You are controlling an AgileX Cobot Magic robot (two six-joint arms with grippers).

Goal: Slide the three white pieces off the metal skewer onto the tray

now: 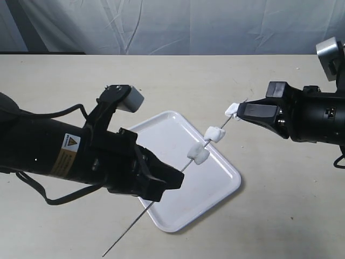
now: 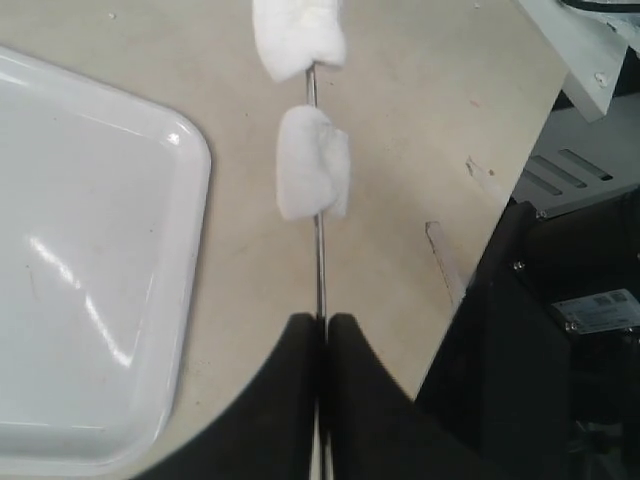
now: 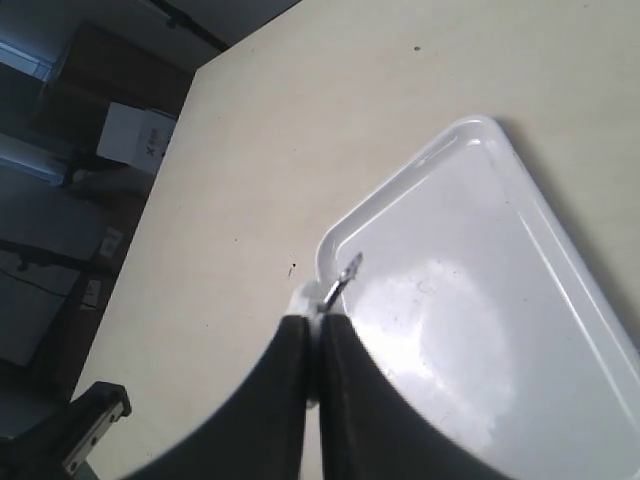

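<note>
My left tool (image 1: pixel 173 181) and right tool (image 1: pixel 241 112) are black; three pieces (image 1: pixel 215 133) white, skewer (image 1: pixel 140 218) grey, tray (image 1: pixel 161 135) glossy white, table (image 1: pixel 188 81) pale beige.

bright even light, soft shadows, glare streaks on the tray (image 2: pixel 60 260)

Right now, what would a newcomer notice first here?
A skewer slants across the tray in the exterior view, with three white pieces threaded on it. The left gripper is shut on its lower part. The right gripper is shut near its upper tip, on the top piece.
</note>
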